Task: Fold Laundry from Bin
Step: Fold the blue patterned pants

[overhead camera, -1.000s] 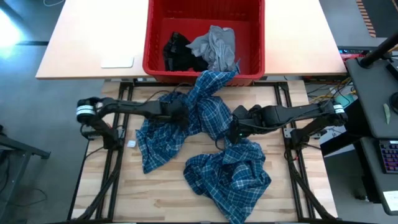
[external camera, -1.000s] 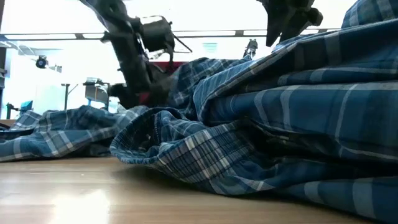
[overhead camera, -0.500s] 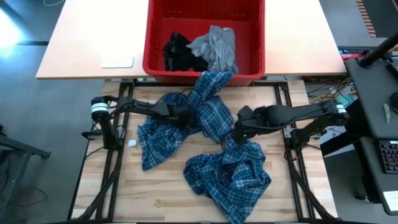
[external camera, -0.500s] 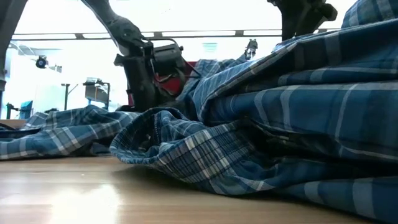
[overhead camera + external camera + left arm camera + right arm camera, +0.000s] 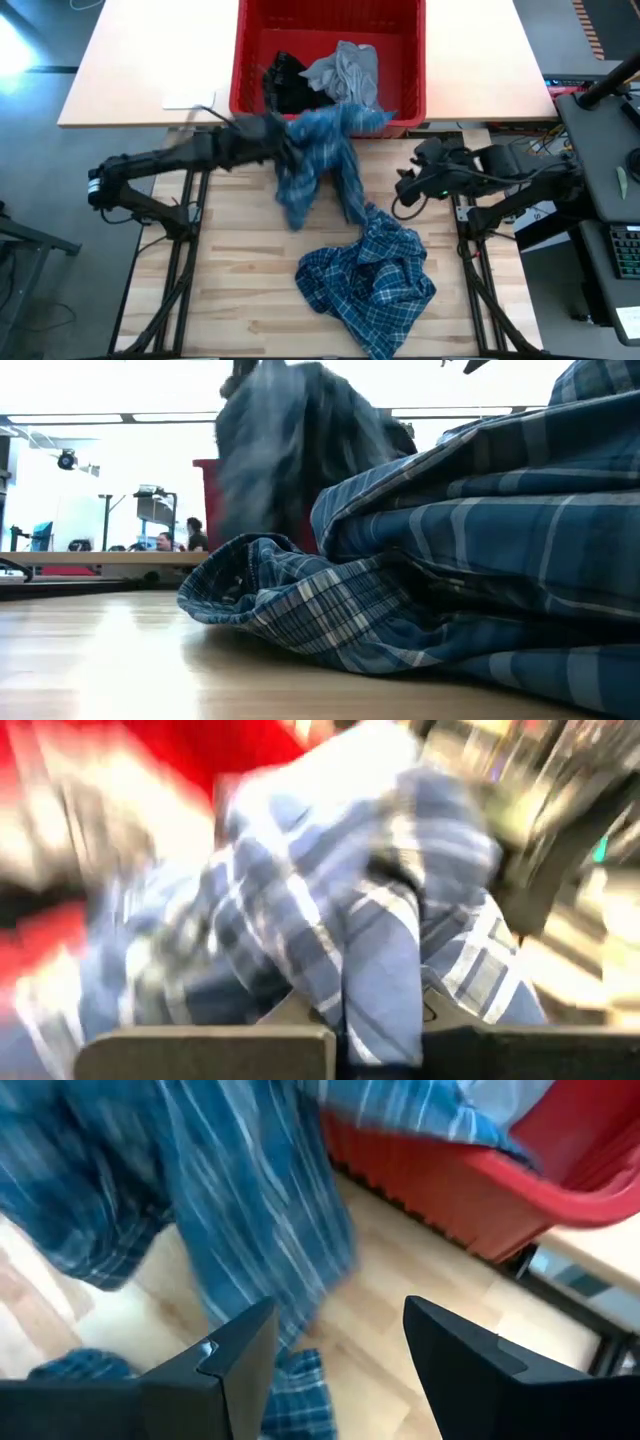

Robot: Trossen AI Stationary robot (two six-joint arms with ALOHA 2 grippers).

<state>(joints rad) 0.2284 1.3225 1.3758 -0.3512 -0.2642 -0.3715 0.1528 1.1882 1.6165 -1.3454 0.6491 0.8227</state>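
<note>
Plaid shirt (image 5: 340, 215): blue/white, lifted; separate plaid garment heaped. Shirt hangs from left gripper (image 5: 283, 140) just in front of bin (image 5: 410, 95); one end drapes over bin's front rim; other garment piled on wood table (image 5: 230, 300) toward the front edge. Low view: raised cloth blurred, heap fills the near side.

Left arm: reaches in from the table's left side, forearm angled toward bin, wrist raised above the table. Gripper clamped shut on plaid shirt; left wrist view shows fabric bunched between the fingers.

Bin, centre back: red tub holding black garment (image 5: 285, 85) and grey T-shirt (image 5: 345, 70), both untouched.

Right arm: pulled back to the right of the shirt, elbow bent. Right gripper (image 5: 408, 190) has jaws parted, nothing between them; right wrist view looks past them at hanging cloth and bin rim.

Risks, judged:
- Draped end snags on rim, so lifting drags bin or tugs grey T-shirt out.
- Single bunched pinch may slip, dropping the shirt.
- Shirt twisted into a rope; hard to spread flat w/o right gripper's help.
</note>
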